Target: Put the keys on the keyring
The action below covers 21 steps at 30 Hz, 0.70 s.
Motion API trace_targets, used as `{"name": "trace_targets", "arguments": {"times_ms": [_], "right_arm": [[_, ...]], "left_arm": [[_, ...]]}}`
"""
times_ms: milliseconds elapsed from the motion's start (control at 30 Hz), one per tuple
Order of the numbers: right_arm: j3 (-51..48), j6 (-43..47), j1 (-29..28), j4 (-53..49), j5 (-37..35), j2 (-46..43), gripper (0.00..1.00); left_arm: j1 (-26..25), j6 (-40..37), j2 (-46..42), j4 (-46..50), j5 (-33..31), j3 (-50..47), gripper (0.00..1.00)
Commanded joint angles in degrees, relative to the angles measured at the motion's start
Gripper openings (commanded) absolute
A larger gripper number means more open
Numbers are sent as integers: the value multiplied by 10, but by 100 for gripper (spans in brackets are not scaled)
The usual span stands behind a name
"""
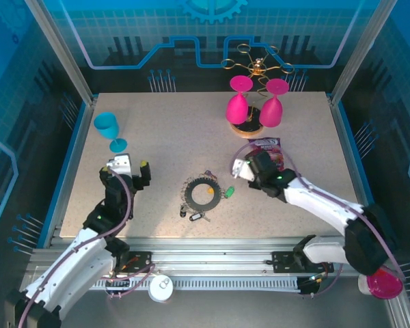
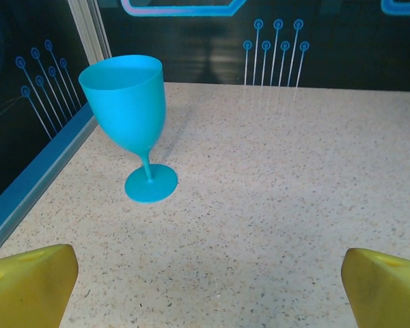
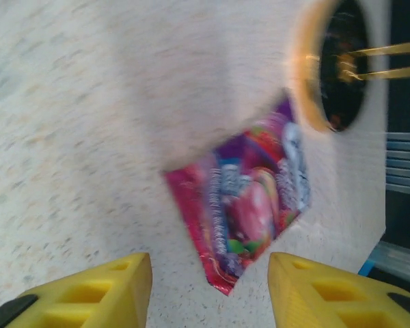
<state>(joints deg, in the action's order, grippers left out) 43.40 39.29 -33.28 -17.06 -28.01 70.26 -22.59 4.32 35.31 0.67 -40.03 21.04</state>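
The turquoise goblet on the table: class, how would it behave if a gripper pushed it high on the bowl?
The turquoise goblet would probably tip rather than slide: its wide bowl sits high on a thin stem over a narrower foot. It looks like moulded plastic, so likely light and stiff. Once down, it might roll.

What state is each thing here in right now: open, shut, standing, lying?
left gripper: open, holding nothing
right gripper: open, nothing between its fingers
blue goblet: standing upright
pink goblets: two, hanging upside down on the gold stand
keyring: lying flat on the table
keys: lying around the ring; attached or loose, cannot tell
snack packet: lying flat
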Motion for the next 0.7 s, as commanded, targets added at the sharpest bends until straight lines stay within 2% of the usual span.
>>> {"name": "trace_targets", "arguments": {"times_ms": [0, 67, 100, 167, 200, 267, 333, 367, 400, 467, 533, 600, 633, 667], "right_arm": [[-62, -176, 73, 163, 146, -63, 54], [-157, -288, 143, 363, 224, -77, 57], [-203, -319, 176, 468, 237, -65, 58], [-265, -336, 236, 615, 250, -20, 61], [-276, -339, 263, 648, 264, 9, 61], [-263, -371, 305, 665, 292, 55, 64], [-243, -393, 336, 669, 372, 82, 66], [-232, -389, 341, 661, 390, 102, 66], [-238, -385, 341, 696, 397, 132, 66], [-263, -394, 344, 828, 410, 201, 68], [-254, -388, 348, 742, 407, 161, 69], [-243, -398, 348, 768, 404, 187, 71], [-232, -399, 349, 736, 402, 183, 72], [-222, -394, 348, 707, 396, 177, 73]], "left_arm": [[23, -31, 45, -105, 27, -33, 99], [48, -32, 86, -170, 50, -50, 99], [61, -38, 110, -199, 64, -57, 99], [84, -45, 158, -252, 86, -66, 99], [95, -49, 181, -275, 101, -70, 99], [119, -41, 222, -333, 148, -83, 99], [150, -26, 271, -400, 209, -92, 99], [160, -30, 298, -425, 215, -87, 99], [162, -43, 317, -440, 216, -79, 99], [174, -64, 361, -517, 240, -81, 99], [191, -54, 414, -596, 269, -85, 99], [202, -43, 487, -648, 289, -76, 99], [202, -43, 524, -674, 295, -70, 99], [200, -59, 568, -740, 296, -69, 99]]}}
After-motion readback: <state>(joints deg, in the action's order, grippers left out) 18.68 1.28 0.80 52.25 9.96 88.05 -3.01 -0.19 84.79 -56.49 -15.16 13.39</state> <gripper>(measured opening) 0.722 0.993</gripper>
